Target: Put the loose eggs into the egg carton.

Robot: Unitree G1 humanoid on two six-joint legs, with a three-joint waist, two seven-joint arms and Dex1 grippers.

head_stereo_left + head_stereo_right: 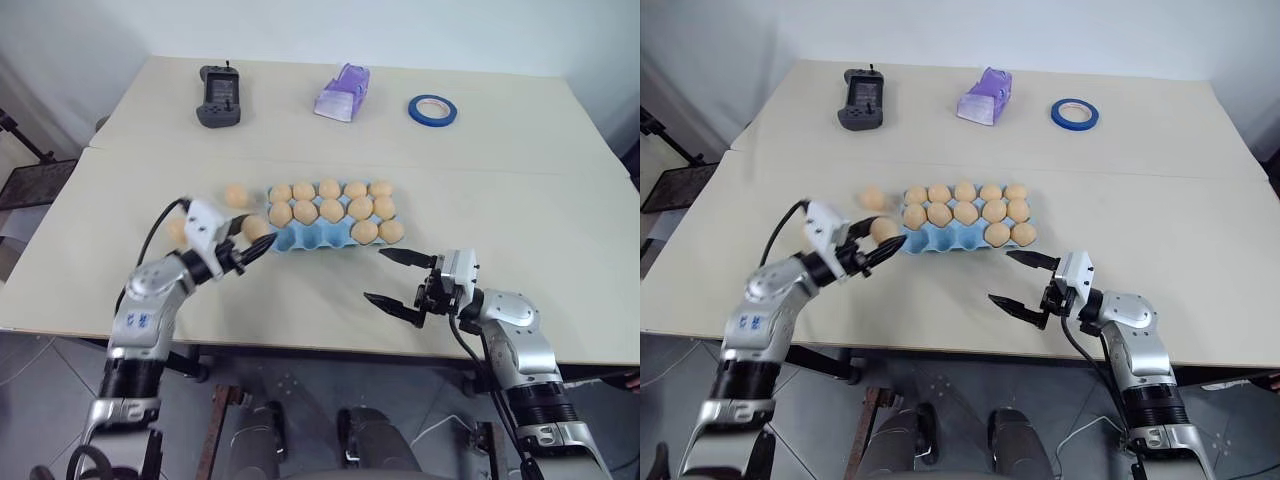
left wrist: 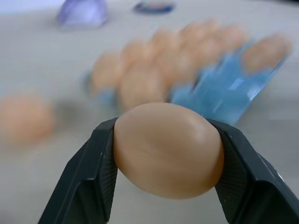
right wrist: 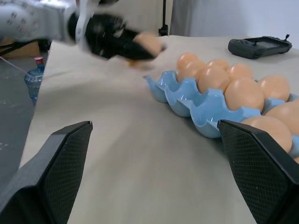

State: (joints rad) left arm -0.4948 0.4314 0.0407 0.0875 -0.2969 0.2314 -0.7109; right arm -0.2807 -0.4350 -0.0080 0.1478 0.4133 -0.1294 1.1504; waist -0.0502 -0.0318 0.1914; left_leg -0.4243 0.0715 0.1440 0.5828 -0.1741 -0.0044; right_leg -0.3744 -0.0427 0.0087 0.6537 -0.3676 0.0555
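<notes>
Left hand (image 1: 255,250) grips 1 smooth tan-orange egg (image 2: 168,149) beside the light blue moulded egg carton (image 1: 312,237). Right hand (image 1: 400,277) hangs wide open, empty, over the beige counter (image 1: 300,290).

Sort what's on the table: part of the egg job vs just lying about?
Job:
- carton, partly filled
- egg gripped in left hand
- loose eggs on the table left of the carton

Lying about:
- black controller
- lilac plastic object
- blue tape roll
</notes>
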